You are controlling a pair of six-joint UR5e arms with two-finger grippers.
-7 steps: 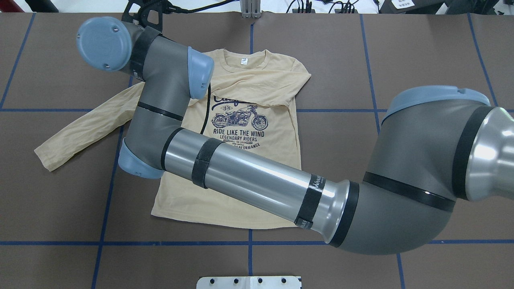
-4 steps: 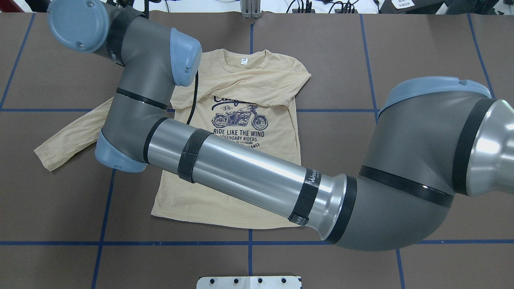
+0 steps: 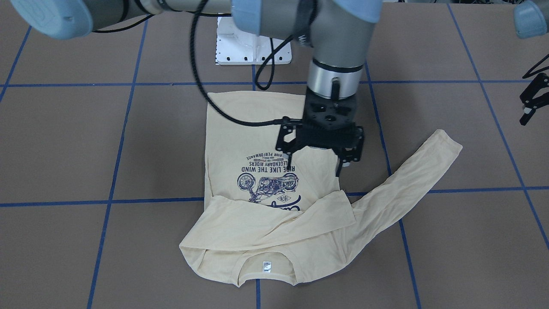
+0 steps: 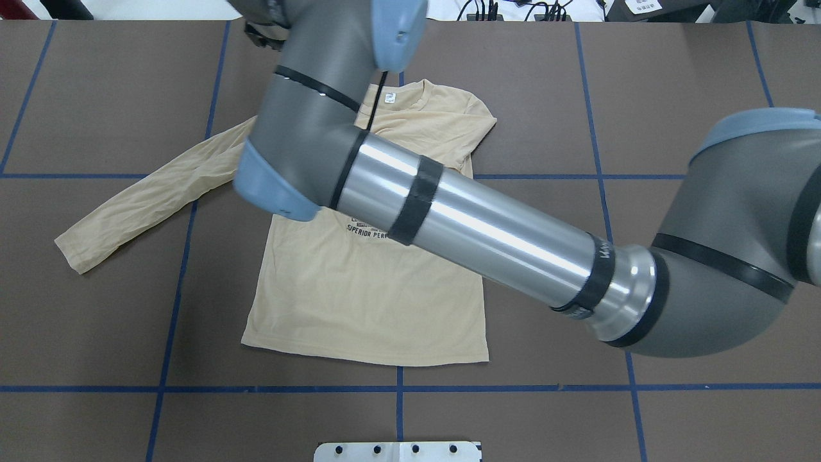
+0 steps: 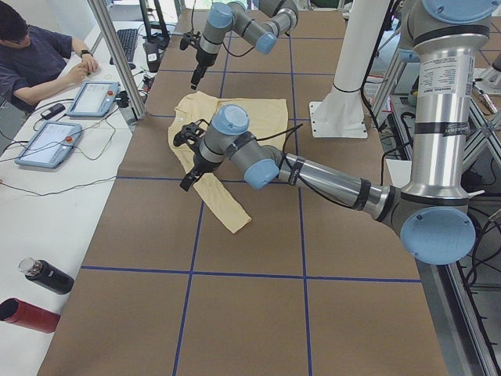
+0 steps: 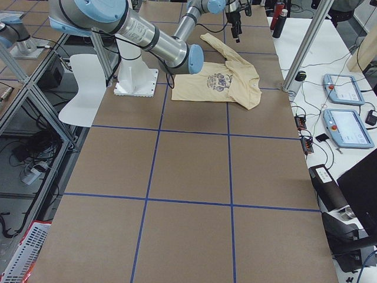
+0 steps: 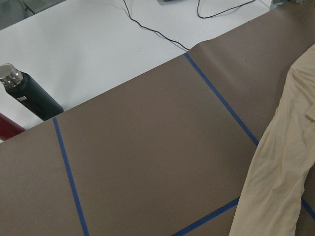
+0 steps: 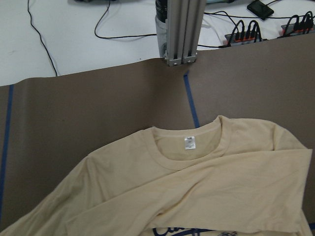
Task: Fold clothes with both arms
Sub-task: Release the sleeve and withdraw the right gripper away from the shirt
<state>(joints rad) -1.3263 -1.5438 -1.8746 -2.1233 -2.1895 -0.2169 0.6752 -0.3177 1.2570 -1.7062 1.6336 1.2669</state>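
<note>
**Collar and folded sleeve fill the right wrist camera**

A cream T-shirt (image 8: 123, 187) lies flat on the brown table (image 8: 74, 108), its white neck label (image 8: 189, 142) facing up. One sleeve (image 8: 236, 189) is folded across the chest, just above the navy print (image 8: 197, 231). A blue tape line (image 8: 191, 105) runs from the collar toward an aluminium post (image 8: 181, 32). Black cables (image 8: 39, 42) trail over the white surface beyond.

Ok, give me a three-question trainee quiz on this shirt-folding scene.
1. True or false: the right gripper is shut on the T-shirt.
2. Which is right? A both sleeves folded in; B one sleeve folded across the chest, the other sleeve stretched out; C both stretched out.
3. What small white thing sits inside the collar?
Key: 1 false, it is open. 2 B. 3 the neck label.
</note>
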